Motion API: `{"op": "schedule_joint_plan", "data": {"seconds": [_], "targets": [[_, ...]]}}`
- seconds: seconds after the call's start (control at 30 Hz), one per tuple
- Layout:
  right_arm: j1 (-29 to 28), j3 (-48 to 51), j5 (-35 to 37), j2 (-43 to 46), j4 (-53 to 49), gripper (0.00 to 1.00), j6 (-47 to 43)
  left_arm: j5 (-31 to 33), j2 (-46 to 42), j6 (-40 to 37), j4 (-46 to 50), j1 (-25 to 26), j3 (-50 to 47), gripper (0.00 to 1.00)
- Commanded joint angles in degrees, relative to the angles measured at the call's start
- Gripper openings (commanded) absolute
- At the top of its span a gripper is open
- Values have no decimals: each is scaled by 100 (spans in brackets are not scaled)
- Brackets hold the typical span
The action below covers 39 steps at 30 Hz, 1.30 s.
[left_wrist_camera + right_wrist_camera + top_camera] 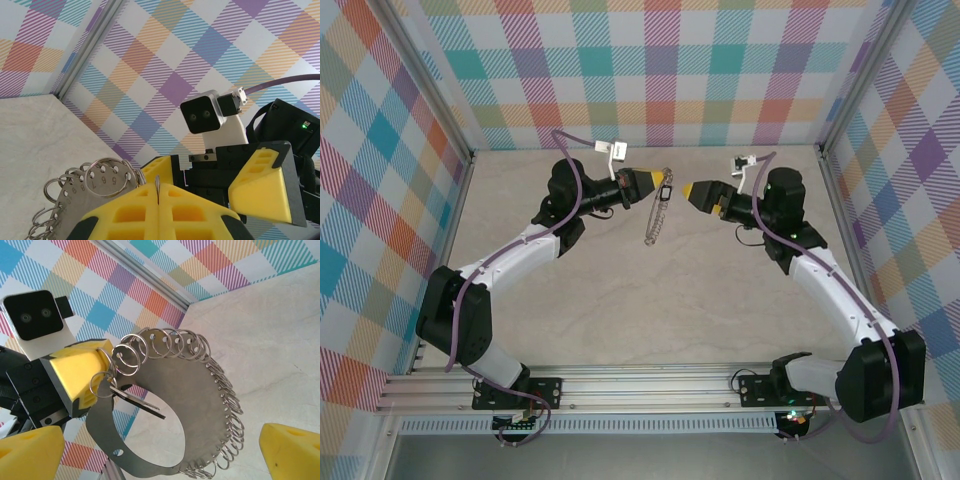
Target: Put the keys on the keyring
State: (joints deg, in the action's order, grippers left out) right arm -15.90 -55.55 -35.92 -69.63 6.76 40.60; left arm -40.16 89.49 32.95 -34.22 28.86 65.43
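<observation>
The keyring (656, 222) is a flat grey metal hoop edged with several small split rings, held on edge above the table. My left gripper (658, 181) is shut on its upper rim; the thin plate sticks up between the closed yellow fingers (158, 192), with the numbered hoop (65, 200) to their left. A small dark key (142, 404) hangs, seen edge-on, from a split ring beside the left gripper's yellow finger (80, 375) and crosses the keyring's (200, 405) opening; it shows as a dark speck (666, 192) from above. My right gripper (688, 191) faces the hoop, open (160, 460) and holding nothing.
Plaid walls enclose the pale marble-look table (650, 310) on three sides, with aluminium posts in the back corners. The right arm's wrist camera (205, 114) and open yellow fingers (260, 185) sit close in front of the left gripper. Both grippers meet near the back middle.
</observation>
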Motion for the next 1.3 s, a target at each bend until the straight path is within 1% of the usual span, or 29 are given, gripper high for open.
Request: {"op": "schedule_joint_plan", "data": {"seconds": [0.0, 0.17, 0.23, 0.43, 0.63, 0.77, 0.87, 0.97, 1.27], "targets": [[33, -244, -44, -42, 335, 100, 123, 102, -294, -120, -226, 49, -74, 0], [33, -274, -263, -154, 887, 100, 321, 236, -207, 150, -481, 45, -109, 0], [40, -233, -290, -193, 1239, 96, 455, 275, -165, 277, -591, 49, -116, 0], [28, -224, -509, -502, 2190, 77, 936, 342, -113, 572, -866, 49, -161, 0], [4, -288, -740, -864, 2858, 54, 1353, 369, -173, 632, -894, 58, -197, 0], [-138, -367, -784, -1016, 3079, 41, 1425, 391, -213, 595, -845, 57, -230, 0], [-303, -436, -782, -1060, 3040, 36, 1348, 395, -217, 581, -832, 57, -232, 0], [-421, -474, -744, -1062, 2980, 33, 1261, 397, -217, 572, -819, 57, -241, 0], [-484, -535, -587, -1117, 2696, 33, 1132, 285, -232, 581, -832, 56, -240, 0]]}}
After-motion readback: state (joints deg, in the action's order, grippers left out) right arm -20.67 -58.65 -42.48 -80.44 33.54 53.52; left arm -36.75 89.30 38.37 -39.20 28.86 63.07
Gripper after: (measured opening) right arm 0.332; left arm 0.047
